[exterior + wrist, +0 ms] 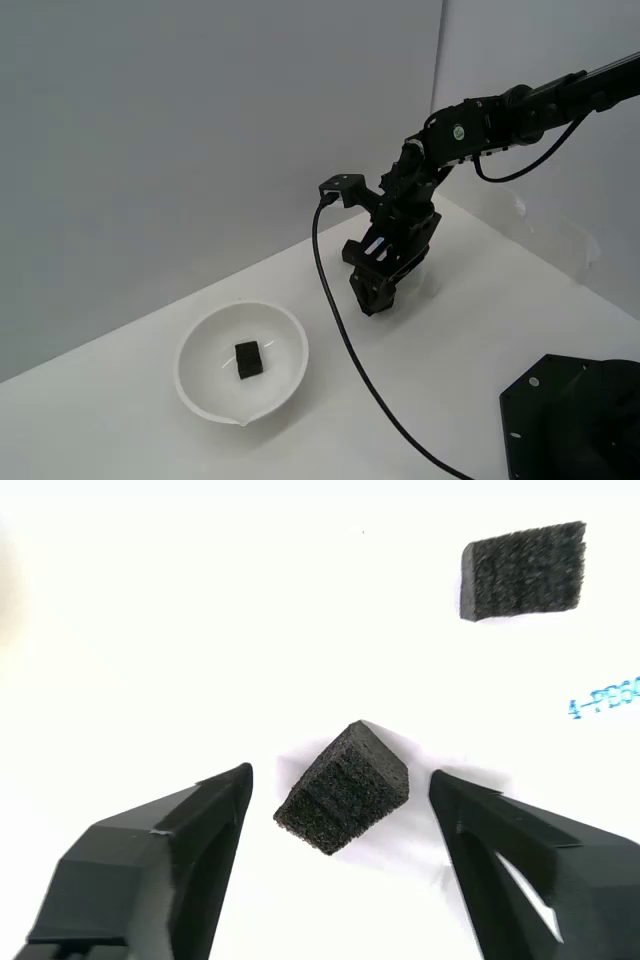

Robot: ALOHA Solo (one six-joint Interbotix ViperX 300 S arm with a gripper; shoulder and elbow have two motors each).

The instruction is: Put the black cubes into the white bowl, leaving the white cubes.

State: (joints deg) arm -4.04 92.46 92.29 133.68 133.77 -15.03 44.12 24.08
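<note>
The white bowl [205,393] sits on the white table toward the exterior view's left, with one black cube [249,359] lying inside it. My gripper [376,298] is lowered to the table on the bowl's right, well apart from it. In the wrist view the gripper [340,774] is open, and a second black cube [343,788] lies turned at an angle on the table between the fingers [170,850], touching neither. A third black cube [522,570] lies farther off. A blue printed mark [604,699] shows beside it; the white cubes cannot be made out against the white table.
A black cable [345,340] trails from the wrist across the table toward the front. A black base plate [575,420] occupies the front corner on the exterior view's right. White walls close off the back.
</note>
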